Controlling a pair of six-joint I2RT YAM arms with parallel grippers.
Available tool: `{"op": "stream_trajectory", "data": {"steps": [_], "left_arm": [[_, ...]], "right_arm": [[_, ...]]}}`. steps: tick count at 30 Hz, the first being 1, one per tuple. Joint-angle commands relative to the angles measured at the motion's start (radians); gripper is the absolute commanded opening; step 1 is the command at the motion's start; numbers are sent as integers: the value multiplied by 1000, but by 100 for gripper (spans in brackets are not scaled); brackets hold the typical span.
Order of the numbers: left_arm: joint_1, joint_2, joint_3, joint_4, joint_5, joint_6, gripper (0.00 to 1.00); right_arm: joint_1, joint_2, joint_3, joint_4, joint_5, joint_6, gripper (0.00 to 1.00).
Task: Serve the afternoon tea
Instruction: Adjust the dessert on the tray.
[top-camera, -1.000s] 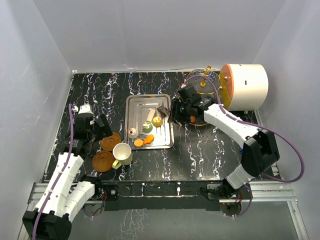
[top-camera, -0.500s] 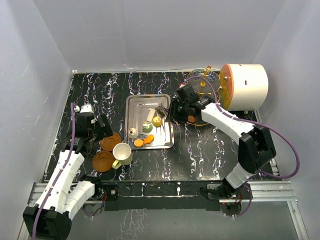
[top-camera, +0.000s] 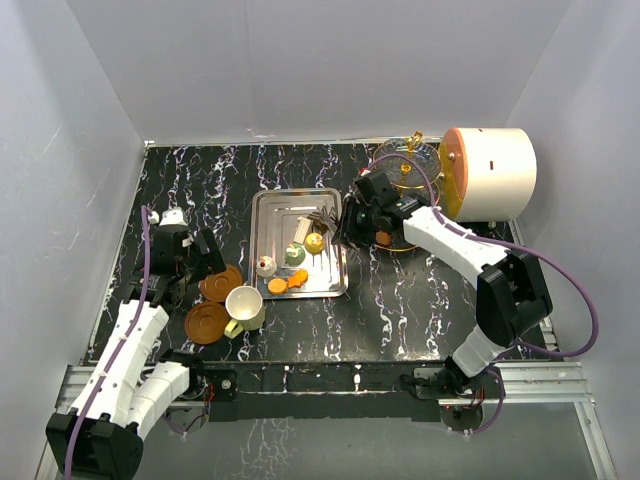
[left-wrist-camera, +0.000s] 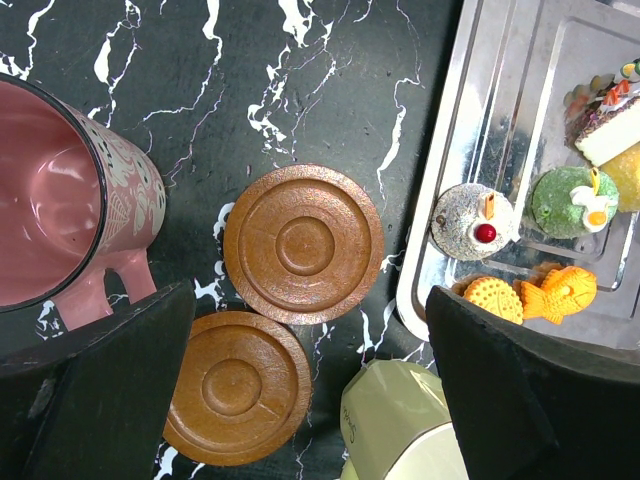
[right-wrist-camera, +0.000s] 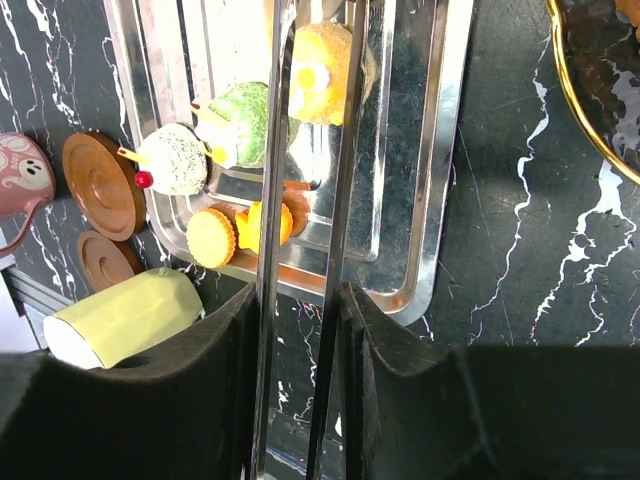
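- Table (top-camera: 400, 300): black, veined with white marbling.
- Tray (left-wrist-camera: 470, 150): shiny silver.
- Saucers (left-wrist-camera: 303, 245): brown, marked with concentric rings.
- Maroon cup (left-wrist-camera: 60, 210): pink inside, pale swirling pattern outside.
- Cream cup (left-wrist-camera: 395, 430): pale yellowish cream.
- White cake (left-wrist-camera: 473, 220): dark-speckled, with a red cherry.
- Green cake (left-wrist-camera: 568, 200): mossy green with a white-and-yellow topping.
- Orange cakes (left-wrist-camera: 560, 290): golden orange.
- Yellow cake (right-wrist-camera: 322, 70): bright yellow.
- Stand (top-camera: 405, 165): gold frame, clear glass.
- Cylinder (top-camera: 495, 175): white with an orange end.
- Tongs (right-wrist-camera: 268, 250): mirror silver.
- Right end effector (right-wrist-camera: 300, 300): black.
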Motion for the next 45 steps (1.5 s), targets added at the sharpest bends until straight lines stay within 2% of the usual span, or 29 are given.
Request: {"op": "stream_trajectory", "data": {"steps": [1,13,26,45], "left_arm": [[-3,-8,11,-7,-16,10,99],[-3,-8,12,-7,-15,10,99],[-3,-9,11,-9,-20,9,99],[-2,-6,10,-10,-21,7,99]], "right_arm": [[0,-1,43,28,-6,-26,20],[24,24,194,-95,176,-184,16],[167,122,240,-237,343,-370,17],[193,81,165,-315,263,-350,19]]}}
